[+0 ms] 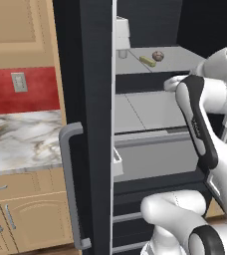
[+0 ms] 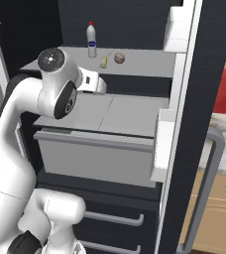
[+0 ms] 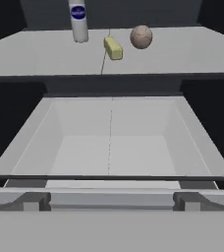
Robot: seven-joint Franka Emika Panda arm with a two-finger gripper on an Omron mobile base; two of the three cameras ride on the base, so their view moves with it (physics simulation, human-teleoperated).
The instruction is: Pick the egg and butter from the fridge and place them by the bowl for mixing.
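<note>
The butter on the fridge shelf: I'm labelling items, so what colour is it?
Pale yellow; the butter shows best in the hand view, beside the egg.

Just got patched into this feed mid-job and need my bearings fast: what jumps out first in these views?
The black fridge stands open, its door with the grey bar handle swung out. On its upper grey shelf lie the butter and the egg side by side, with a white bottle just beyond. The white arm reaches in at shelf height, gripper open and empty, short of both.
</note>
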